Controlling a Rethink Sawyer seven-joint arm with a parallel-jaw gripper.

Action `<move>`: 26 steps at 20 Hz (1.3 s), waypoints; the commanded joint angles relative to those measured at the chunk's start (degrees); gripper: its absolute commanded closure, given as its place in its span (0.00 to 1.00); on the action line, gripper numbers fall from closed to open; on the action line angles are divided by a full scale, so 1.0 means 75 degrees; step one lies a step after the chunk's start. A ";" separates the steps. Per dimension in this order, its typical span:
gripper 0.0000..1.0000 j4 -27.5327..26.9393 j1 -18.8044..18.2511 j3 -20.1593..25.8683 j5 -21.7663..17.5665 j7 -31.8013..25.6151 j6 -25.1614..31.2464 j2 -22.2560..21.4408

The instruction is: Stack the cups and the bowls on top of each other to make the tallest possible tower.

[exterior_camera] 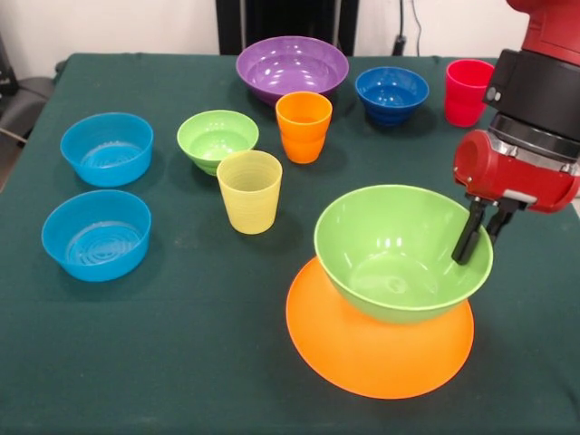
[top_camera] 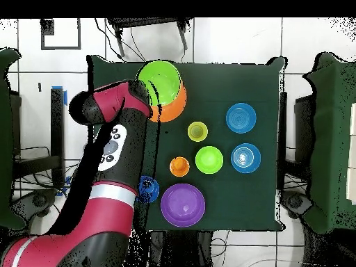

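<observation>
The big green bowl (exterior_camera: 399, 249) is seen sitting open side up on the upside-down orange bowl (exterior_camera: 381, 349), and its rim is pinched by the hand (exterior_camera: 480, 237) (one finger inside, one outside), with the three cups left farther along the desk (exterior_camera: 181, 362).

No text, label, brand, number or sign can be read in either view. The ribbed plastic cups and round plastic bowls are plain, the dark green cloth-covered counter (exterior_camera: 181, 362) is unmarked, and the small markings on the red and black robot arm (top_camera: 111, 149) cannot be made out.
</observation>
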 commanded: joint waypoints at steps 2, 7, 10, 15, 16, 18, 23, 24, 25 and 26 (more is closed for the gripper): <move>1.00 0.0794 -0.0091 0.0880 -0.0369 -0.0376 0.0589 -0.0287; 1.00 0.0859 -0.0120 0.0902 -0.0408 -0.0398 0.0491 -0.0310; 1.00 0.0893 -0.0119 0.0899 -0.0436 -0.0394 0.0440 -0.0317; 1.00 0.1002 -0.0118 0.0907 -0.0461 -0.0323 0.0286 -0.0332; 1.00 0.1014 -0.0122 0.0912 -0.0466 -0.0312 0.0243 -0.0328; 1.00 0.1028 -0.0133 0.0939 -0.0474 -0.0304 0.0152 -0.0318; 1.00 0.0982 -0.0149 0.0975 -0.0468 -0.0285 0.0065 -0.0275; 1.00 0.0968 -0.0160 0.0993 -0.0466 -0.0298 0.0058 -0.0268; 1.00 0.0955 -0.0172 0.1011 -0.0464 -0.0312 0.0050 -0.0260; 1.00 0.0942 -0.0175 0.1018 -0.0463 -0.0310 0.0047 -0.0250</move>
